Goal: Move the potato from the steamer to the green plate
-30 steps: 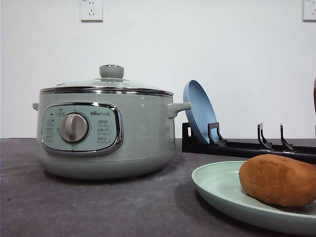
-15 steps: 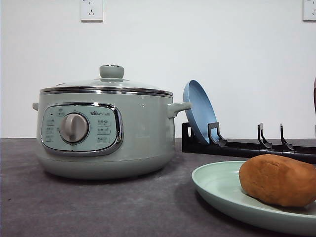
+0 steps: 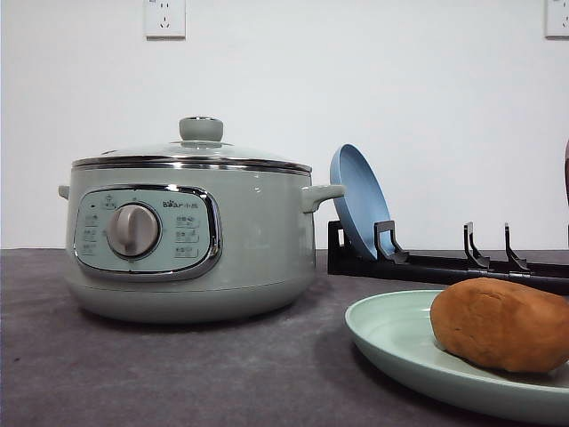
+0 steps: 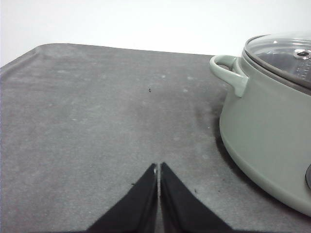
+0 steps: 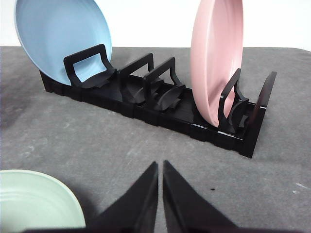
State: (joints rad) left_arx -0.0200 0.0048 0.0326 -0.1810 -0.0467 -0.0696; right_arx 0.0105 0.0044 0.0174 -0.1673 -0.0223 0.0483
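Nothing has moved since earlier: the potato (image 3: 502, 325) rests on the green plate (image 3: 391, 342), right of the lidded steamer (image 3: 191, 236). Both end effectors (image 4: 159, 167) (image 5: 160, 165) are clenched empty; they should stay clear.

The potato (image 3: 502, 324) lies on the plate (image 3: 391, 342), right of and nearer than the lidded steamer (image 3: 191, 231).
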